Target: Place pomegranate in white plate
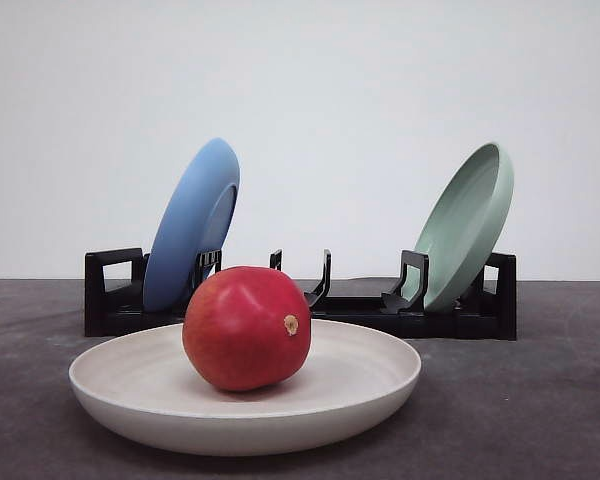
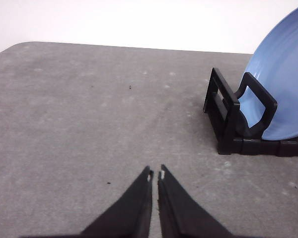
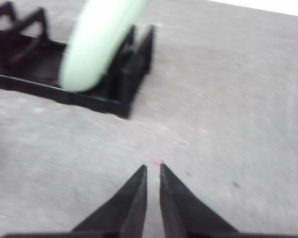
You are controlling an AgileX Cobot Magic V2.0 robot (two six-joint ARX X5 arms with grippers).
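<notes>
The red pomegranate (image 1: pixel 247 327) rests inside the white plate (image 1: pixel 365 385) at the table's front, its tan stem nub facing the camera. No gripper touches it. In the left wrist view my left gripper (image 2: pixel 155 174) hangs over bare grey table, fingers together with nothing between them. The right wrist view, somewhat blurred, has my right gripper (image 3: pixel 153 167) with its tips nearly touching, also over bare table and holding nothing.
A black dish rack (image 1: pixel 440 318) stands behind the white plate. A blue plate (image 1: pixel 191 224) leans in its left end and a pale green plate (image 1: pixel 468 226) in its right end. Grey tabletop (image 2: pixel 89 124) stretches around both grippers.
</notes>
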